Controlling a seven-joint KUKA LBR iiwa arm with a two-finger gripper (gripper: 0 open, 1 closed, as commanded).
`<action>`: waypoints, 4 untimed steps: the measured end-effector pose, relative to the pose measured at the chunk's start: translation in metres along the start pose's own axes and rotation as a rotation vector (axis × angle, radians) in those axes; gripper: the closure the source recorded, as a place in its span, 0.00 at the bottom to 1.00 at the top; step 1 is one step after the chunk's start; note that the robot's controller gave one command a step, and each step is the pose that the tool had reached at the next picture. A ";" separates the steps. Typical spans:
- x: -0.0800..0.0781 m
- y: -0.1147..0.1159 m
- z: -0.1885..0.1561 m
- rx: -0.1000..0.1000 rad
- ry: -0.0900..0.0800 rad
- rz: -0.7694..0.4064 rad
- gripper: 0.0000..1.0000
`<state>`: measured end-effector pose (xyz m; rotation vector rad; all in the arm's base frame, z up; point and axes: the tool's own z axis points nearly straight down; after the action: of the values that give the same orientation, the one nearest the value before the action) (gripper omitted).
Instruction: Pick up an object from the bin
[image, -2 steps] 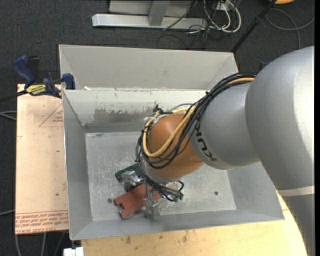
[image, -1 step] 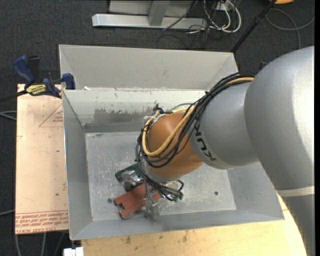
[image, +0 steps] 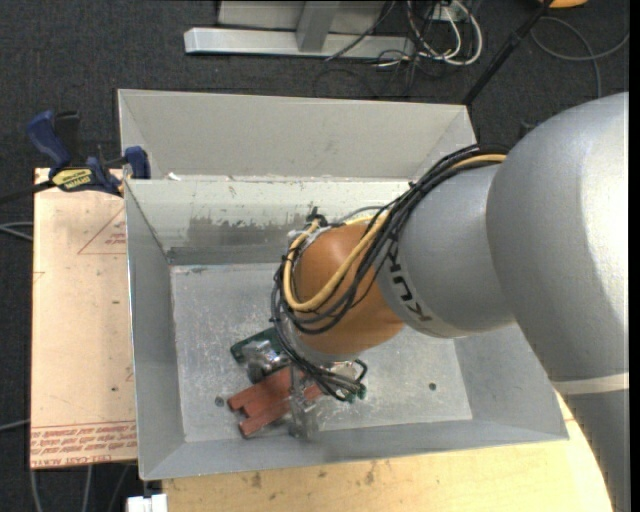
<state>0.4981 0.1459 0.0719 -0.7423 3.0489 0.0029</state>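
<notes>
1. Down near the front wall of the bin (image: 150, 300), a little left of centre, lies a reddish-brown piece (image: 254, 402); it looks flat and blocky, with squared edges and a dull matt face.
2. Its long axis slants from the front wall up and rightward, towards the gripper (image: 303, 405); the piece sits just to the camera view's left of the gripper, close enough that I cannot say whether they touch.
3. Whether the gripper is spread, pressed together or pinching anything I cannot tell; the wrist's orange cover (image: 335, 285) and its looped cables (image: 300, 275) hang right over it.
4. Any grasp, to my eye, turns on that small leftward offset and on squaring up across the slanted axis.
5. Nearby, a dark green thing (image: 250, 349) lies just behind the brown piece; another green scrap (image: 357, 392) sits at the gripper's other side.
</notes>
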 end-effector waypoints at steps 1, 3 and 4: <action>-0.001 0.000 0.000 0.000 0.001 0.003 0.00; -0.002 0.001 -0.023 0.000 0.001 0.005 1.00; -0.002 0.001 -0.027 0.000 0.002 0.008 1.00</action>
<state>0.4995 0.1475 0.0991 -0.7303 3.0541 0.0026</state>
